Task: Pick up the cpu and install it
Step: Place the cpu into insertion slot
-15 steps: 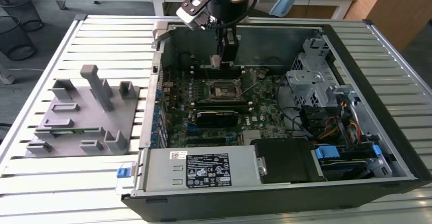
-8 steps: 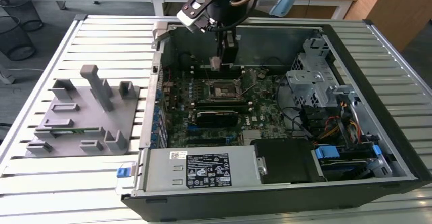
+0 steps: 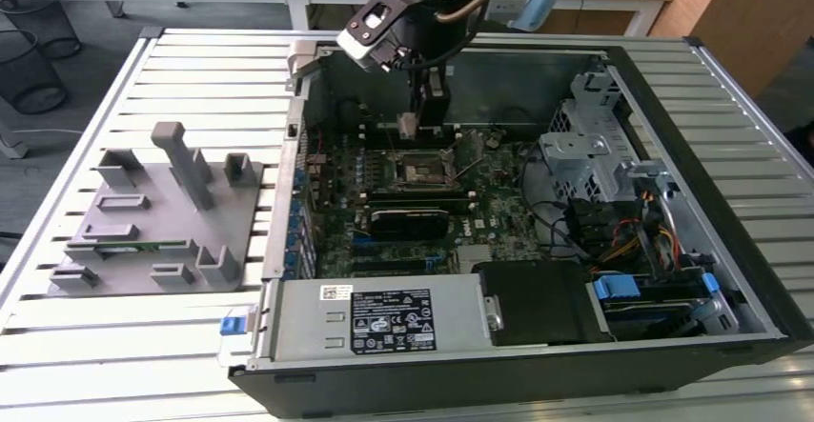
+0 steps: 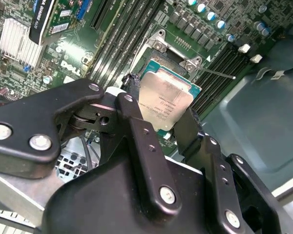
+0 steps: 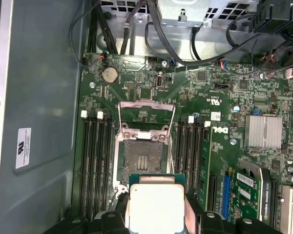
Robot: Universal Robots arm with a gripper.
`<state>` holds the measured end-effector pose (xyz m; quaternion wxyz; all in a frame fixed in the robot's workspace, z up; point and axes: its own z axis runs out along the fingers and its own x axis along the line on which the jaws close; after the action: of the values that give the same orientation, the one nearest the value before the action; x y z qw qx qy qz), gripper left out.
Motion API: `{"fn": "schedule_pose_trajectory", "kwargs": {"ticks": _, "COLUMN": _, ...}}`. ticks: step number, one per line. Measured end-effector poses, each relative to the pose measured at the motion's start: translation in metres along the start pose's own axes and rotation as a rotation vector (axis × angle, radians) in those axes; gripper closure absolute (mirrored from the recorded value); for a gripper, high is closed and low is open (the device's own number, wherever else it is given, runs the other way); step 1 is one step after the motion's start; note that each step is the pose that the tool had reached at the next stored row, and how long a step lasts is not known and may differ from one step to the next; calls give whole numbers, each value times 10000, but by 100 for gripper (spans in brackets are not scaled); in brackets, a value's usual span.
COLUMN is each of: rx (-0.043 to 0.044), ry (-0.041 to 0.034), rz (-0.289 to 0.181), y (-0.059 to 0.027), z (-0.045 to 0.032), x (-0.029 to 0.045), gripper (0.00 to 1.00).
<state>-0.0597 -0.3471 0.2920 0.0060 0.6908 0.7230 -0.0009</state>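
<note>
While the gripper (image 4: 161, 101) hangs inside the open computer case (image 3: 712, 89), its two black fingers (image 4: 132, 105) are clamped on the cpu (image 4: 168, 96). One finger sits on each of two opposite edges, and the metal top faces the second wrist camera.

In the first wrist view the cpu (image 5: 155, 207) sits between the fingertips. The socket (image 5: 142, 163) is just ahead of them and lower, with its load plate (image 5: 146, 109) swung up and the contact field bare. The chip is not seated: it rides above the motherboard (image 5: 219, 161), clear of the socket frame (its tilt relative to the board is hard to judge from these angles). In the exterior view the gripper (image 3: 421, 117) is over the board, with the socket (image 3: 420, 168) below the fingertips and slightly offset.

Handling, as judged:
- **Build:** a light, rigid, flat plate.
- **Grip risk:** the smooth metal top and thin substrate edge probably make it slippery in a side pinch. It may rotate if held off-centre.
- **Where to hold:** the edge hold seen here looks right, since it leaves the underside contacts untouched.
- **Fragility:** the socket contacts are probably more fragile than the chip, so a modest clamp force should do.
</note>
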Motion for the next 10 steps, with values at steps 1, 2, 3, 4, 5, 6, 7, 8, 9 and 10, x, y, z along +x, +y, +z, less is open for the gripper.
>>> {"fn": "schedule_pose_trajectory", "kwargs": {"ticks": 1, "rx": -1, "ry": 2, "rz": -1, "y": 8, "z": 13, "x": 2, "gripper": 47}}
{"fn": "schedule_pose_trajectory", "kwargs": {"ticks": 2, "rx": 0, "ry": 0, "rz": -1, "y": 14, "z": 26, "x": 7, "gripper": 47}}
{"fn": "schedule_pose_trajectory", "kwargs": {"ticks": 3, "rx": -1, "ry": 0, "rz": 1, "y": 19, "z": 41, "x": 12, "gripper": 47}}
{"fn": "schedule_pose_trajectory", "kwargs": {"ticks": 4, "rx": -1, "ry": 2, "rz": 2, "y": 22, "z": 58, "x": 18, "gripper": 47}}
{"fn": "schedule_pose_trajectory", "kwargs": {"ticks": 5, "rx": -1, "ry": 1, "rz": 1, "y": 24, "z": 73, "x": 22, "gripper": 47}}
{"fn": "schedule_pose_trajectory", "kwargs": {"ticks": 6, "rx": -1, "ry": -1, "rz": 1, "y": 25, "z": 88, "x": 25, "gripper": 47}}
{"fn": "schedule_pose_trajectory", "kwargs": {"ticks": 7, "rx": 0, "ry": -2, "rz": 1, "y": 26, "z": 104, "x": 27, "gripper": 47}}
{"fn": "schedule_pose_trajectory", "kwargs": {"ticks": 8, "rx": 0, "ry": -3, "rz": 0, "y": 26, "z": 125, "x": 30, "gripper": 47}}
{"fn": "schedule_pose_trajectory", "kwargs": {"ticks": 9, "rx": 0, "ry": -2, "rz": 2, "y": 26, "z": 144, "x": 31, "gripper": 47}}
{"fn": "schedule_pose_trajectory", "kwargs": {"ticks": 10, "rx": -1, "ry": -2, "rz": 2, "y": 26, "z": 161, "x": 31, "gripper": 47}}
